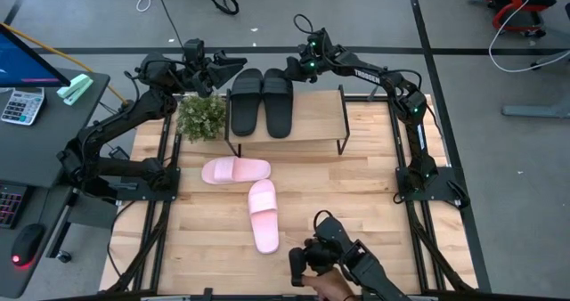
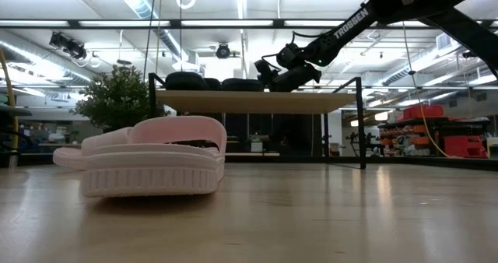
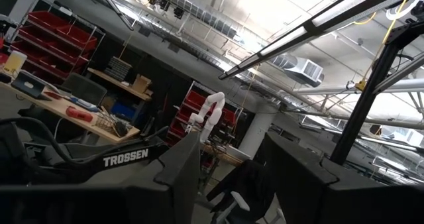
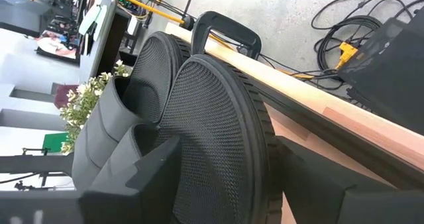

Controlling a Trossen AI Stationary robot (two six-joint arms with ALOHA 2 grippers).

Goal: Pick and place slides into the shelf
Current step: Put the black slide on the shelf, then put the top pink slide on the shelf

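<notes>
1. Slides lie in two pairs: two black ones on the shelf, two pale pink ones down on the bench.
2. At the far left of the high view, the left arm reaches toward the back edge of the bench, its left pincer (image 1: 233,63) lifted just behind a small potted plant (image 1: 201,117). Its own wrist view looks up at the ceiling, and its fingers are partly open; nothing shows between them.
3. The potted plant stands on the bench (image 1: 356,203) just beside the left end of the shelf (image 1: 307,123).
4. In front of the shelf, the first pink slide (image 1: 235,170) lies crosswise on the bench.
5. The second pink slide (image 1: 264,214) lies lengthwise just in front of it, its end touching or nearly touching the first.
6. On the shelf's light top board, the left black slide (image 1: 246,101) and the right black slide (image 1: 277,101) sit side by side, touching along their length, over the left half of the board.
7. The right pincer (image 1: 291,70) is at the back end of the right black slide, its fingers spread and released on either side of the slide's end, not clamping it.
8. In the low view, the same pincer hangs level with the black slides on top of the shelf.
9. The right half of the shelf board is bare wood.
10. At the near edge of the bench, right of centre, a further dark robot arm (image 1: 334,252) comes into the high view.
</notes>
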